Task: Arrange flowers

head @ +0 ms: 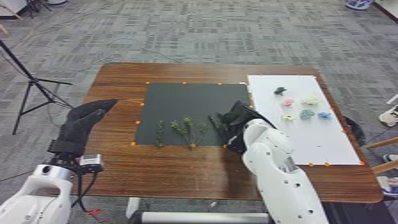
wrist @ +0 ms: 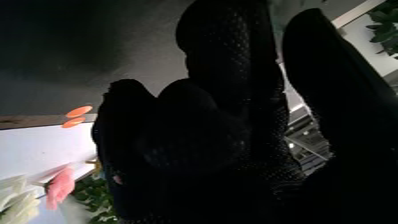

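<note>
on the near part of the dark mat (head: 194,99) lie green sprigs (head: 187,131), with the right hand (head: 238,121) just to their right, over the mat's near right part; whether it is open or closed, i cannot tell. farther right, pink, cream and blue flowers (head: 306,114) rest on a white sheet (head: 271,137). over the wooden table's (head: 178,175) left side, the left hand (head: 80,124) is open, fingers extended.

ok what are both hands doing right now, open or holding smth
left hand: open, nothing seen in it
right hand: can't tell whether open or closed, thumb apart from the fingers, nothing seen held, by the dark mat's right side
</note>
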Controlling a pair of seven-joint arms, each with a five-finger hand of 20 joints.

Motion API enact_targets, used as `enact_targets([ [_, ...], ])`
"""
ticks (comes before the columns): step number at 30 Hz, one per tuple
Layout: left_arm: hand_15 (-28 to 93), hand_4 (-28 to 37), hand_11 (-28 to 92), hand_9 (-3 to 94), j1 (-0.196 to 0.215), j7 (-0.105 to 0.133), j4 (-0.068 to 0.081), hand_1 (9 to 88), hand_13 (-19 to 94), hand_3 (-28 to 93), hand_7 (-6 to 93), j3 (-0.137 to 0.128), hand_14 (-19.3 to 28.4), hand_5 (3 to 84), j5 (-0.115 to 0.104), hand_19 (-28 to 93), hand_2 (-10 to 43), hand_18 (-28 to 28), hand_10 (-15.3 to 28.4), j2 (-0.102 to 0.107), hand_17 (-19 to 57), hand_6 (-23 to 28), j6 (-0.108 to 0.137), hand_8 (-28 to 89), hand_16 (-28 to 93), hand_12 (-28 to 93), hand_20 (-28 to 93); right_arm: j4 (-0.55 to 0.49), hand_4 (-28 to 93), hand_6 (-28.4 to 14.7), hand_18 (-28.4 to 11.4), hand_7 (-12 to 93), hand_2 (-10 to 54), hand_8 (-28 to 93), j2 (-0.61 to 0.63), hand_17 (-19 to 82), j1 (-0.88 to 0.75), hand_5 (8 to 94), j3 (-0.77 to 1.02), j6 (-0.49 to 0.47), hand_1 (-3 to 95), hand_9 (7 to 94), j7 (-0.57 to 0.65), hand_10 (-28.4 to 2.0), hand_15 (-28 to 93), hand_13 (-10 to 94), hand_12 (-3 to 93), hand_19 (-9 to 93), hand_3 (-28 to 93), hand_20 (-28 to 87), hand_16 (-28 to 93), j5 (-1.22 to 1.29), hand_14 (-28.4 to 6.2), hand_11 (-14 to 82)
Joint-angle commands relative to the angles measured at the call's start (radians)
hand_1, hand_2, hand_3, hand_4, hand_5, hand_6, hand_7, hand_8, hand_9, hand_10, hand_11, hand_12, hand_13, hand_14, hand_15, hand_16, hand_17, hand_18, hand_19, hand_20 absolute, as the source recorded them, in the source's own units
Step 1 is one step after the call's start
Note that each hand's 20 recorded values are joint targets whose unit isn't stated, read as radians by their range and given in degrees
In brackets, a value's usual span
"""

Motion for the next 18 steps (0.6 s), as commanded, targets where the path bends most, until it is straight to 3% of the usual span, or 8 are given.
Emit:
enact_targets([
  [1, 7, -23.1, 14, 36.9, 0.003, -0.009, -0.005, 24.7, 28, 67, 17.4, -0.003, 12.9, 45.8, -0.003, 0, -9.5, 10.0, 11.0, -0.004, -1.1, 2.4, -0.015, -8, 4, 13, 14, 0.013, -4, -4.2, -8.9, 32, -5.3, 9, -0.002, 77, -0.027, 82.4, 0.000, 0.005, 36.5, 93.7, 0.002, -11.9, 67, 94, 23.2, 93, 67, 53, 22, 0.000, -1.9, 40.6],
  [4, 7, -23.2, 14, 36.9, 0.006, -0.009, -0.007, 24.9, 28, 67, 17.4, -0.005, 12.9, 45.8, -0.005, 0, -9.5, 10.0, 11.0, -0.005, -1.0, 2.3, -0.013, -8, 4, 13, 14, -0.003, -5, -4.5, -8.9, 34, -3.8, -2, 0.004, 76, -0.037, 82.2, 0.006, 0.040, 34.8, 93.7, -0.004, -12.0, 67, 94, 23.3, 93, 67, 53, 22, 0.006, -1.9, 39.8],
  [8, 7, -23.0, 14, 36.9, 0.008, -0.011, -0.007, 24.8, 28, 67, 17.3, -0.005, 12.9, 45.8, -0.005, 0, -9.5, 10.0, 11.0, -0.004, -1.1, 2.4, -0.015, -8, 4, 13, 14, -0.042, -6, -5.1, -9.4, 33, 4.6, -4, 0.028, 75, -0.046, 79.6, 0.002, 0.099, 28.3, 93.7, -0.024, -12.5, 64, 94, 24.9, 93, 65, 54, 23, 0.023, -2.3, 35.4],
  [13, 7, -23.0, 14, 36.9, 0.004, -0.014, -0.005, 24.8, 28, 67, 17.3, -0.002, 12.9, 45.8, -0.005, 0, -9.5, 10.0, 11.0, -0.003, -1.1, 2.4, -0.019, -8, 4, 13, 14, -0.093, -7, -5.4, -10.8, 33, 7.7, -5, 0.062, 72, -0.061, 76.9, -0.023, 0.183, 26.2, 92.1, -0.080, -13.9, 59, 94, 26.6, 93, 64, 53, 26, 0.035, -3.0, 32.0],
  [18, 7, -23.1, 14, 36.9, -0.005, -0.017, -0.001, 24.8, 28, 67, 17.3, 0.005, 13.0, 45.8, -0.005, 0, -9.5, 10.0, 11.1, 0.000, -1.1, 2.4, -0.025, -8, 4, 13, 14, -0.091, -8, -5.1, -13.5, 33, 8.2, -5, 0.070, 67, -0.074, 74.3, -0.023, 0.238, 25.3, 89.6, -0.267, -14.4, 53, 94, 26.5, 93, 63, 53, 32, 0.130, -4.0, 30.4],
])
